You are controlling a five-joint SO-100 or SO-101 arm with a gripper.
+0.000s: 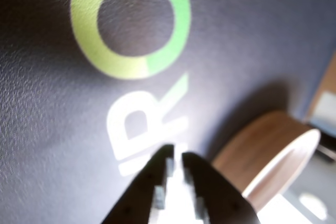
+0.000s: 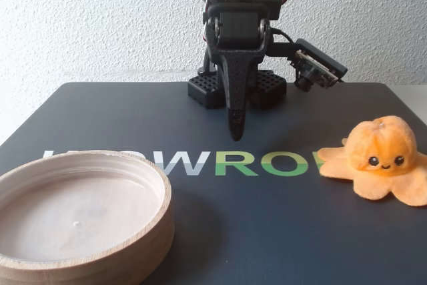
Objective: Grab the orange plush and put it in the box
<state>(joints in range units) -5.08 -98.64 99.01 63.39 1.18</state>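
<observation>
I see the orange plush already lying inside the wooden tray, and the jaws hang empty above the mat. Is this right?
Not quite. In the fixed view the orange plush sits on the dark mat, right of the wooden tray, which is empty. The gripper does hang empty above the mat.

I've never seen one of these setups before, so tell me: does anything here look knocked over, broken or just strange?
Nothing stands out. The orange plush sits upright on the dark mat, face forward, at the right of the fixed view. The box lies flat and empty at the left. The hand hangs between them, nearly closed, holding nothing.
</observation>
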